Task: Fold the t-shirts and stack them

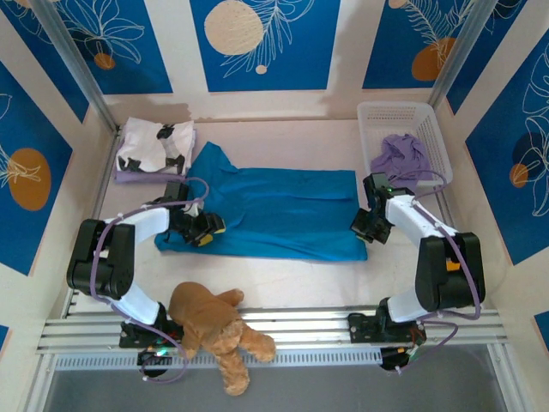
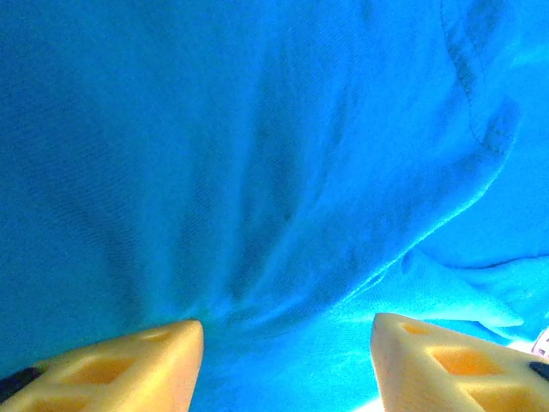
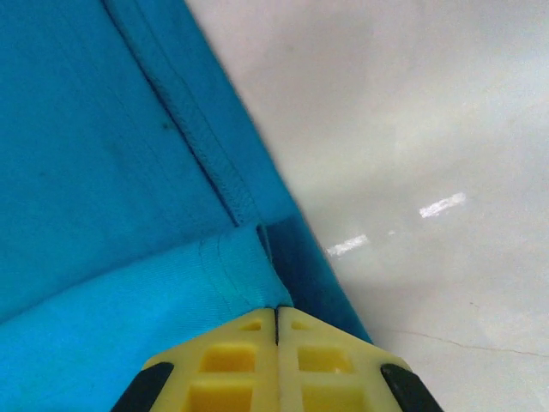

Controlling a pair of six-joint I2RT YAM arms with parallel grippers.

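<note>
Blue panels printed with pale leaves and orange discs wall in the pale table (image 1: 283, 283) I am working over. At its far left corner a white t-shirt with black blotches (image 1: 154, 146) lies folded on top of a lavender t-shirt (image 1: 129, 176), so I count that as a stack begun. At the far right a white basket (image 1: 396, 110) holds another crumpled lavender shirt (image 1: 401, 159), not yet taken out. Between them the teal t-shirt (image 1: 274, 206) lies spread across the middle of the table, long side running left to right, and it looks partly folded already, one layer over another, so I judge it to be the piece in hand and partway through its fold. My left gripper (image 2: 287, 343) sits over the shirt's left end with its yellow fingers (image 2: 159, 356) apart; cloth puckers toward them, but I cannot tell whether they have any of it. My right gripper (image 3: 276, 319) is at the shirt's near right corner with its fingers pressed together, and a lighter flap of hem runs right up into them, so I take it to be clamped on that corner. A brown teddy bear (image 1: 214, 324) slumps at the near edge, clear of the shirts. By my reckoning well over half the job is left: finish folding the teal shirt, stack it, then do the basket one.
</note>
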